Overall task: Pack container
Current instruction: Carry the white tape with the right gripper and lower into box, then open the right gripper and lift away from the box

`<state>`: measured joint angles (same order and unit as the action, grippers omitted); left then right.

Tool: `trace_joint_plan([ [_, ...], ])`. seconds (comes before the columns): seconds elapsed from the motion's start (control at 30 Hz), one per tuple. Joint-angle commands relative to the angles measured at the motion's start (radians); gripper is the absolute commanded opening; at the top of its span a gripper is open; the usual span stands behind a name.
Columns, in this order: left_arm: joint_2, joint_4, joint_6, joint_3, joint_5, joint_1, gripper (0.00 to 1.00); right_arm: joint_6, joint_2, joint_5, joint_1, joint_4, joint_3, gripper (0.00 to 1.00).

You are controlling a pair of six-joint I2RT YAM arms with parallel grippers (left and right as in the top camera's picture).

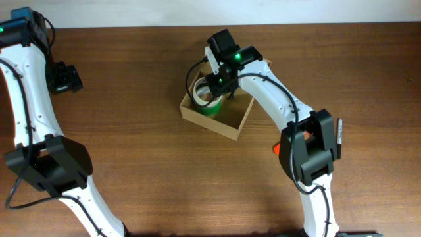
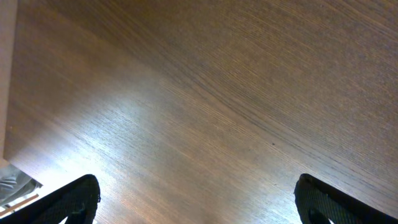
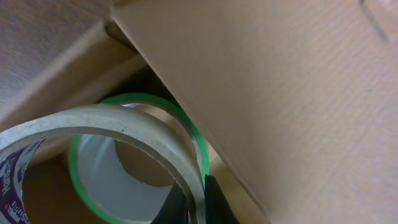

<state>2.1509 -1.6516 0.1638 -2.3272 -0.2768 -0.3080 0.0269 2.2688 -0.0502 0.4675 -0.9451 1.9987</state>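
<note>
Cardboard container sits directly beneath the right pincer gripping white tape.

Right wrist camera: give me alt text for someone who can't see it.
The right gripper pinches the wall of a white tape roll, in front of a green-edged tape roll in the cardboard box, whose flap fills the right side. Wooden table shows top left.
</note>
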Motion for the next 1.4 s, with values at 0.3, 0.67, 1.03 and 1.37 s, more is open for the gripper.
trace_joint_plan([
  [0.3, -0.001, 0.001, -0.009, 0.004, 0.003, -0.005, 1.0, 0.038, 0.037, -0.013, 0.025, 0.045, -0.002, 0.04],
  [0.67, -0.001, 0.001, -0.009, 0.004, 0.003, -0.005, 1.0, 0.038, 0.04, -0.005, 0.025, 0.022, -0.002, 0.04],
  [1.03, -0.001, 0.002, -0.009, 0.004, 0.003, -0.005, 1.0, 0.037, 0.029, 0.002, 0.025, 0.007, 0.006, 0.36],
  [1.37, -0.001, 0.002, -0.009, 0.004, 0.003, -0.005, 1.0, 0.033, -0.1, 0.042, 0.025, -0.224, 0.383, 0.42],
])
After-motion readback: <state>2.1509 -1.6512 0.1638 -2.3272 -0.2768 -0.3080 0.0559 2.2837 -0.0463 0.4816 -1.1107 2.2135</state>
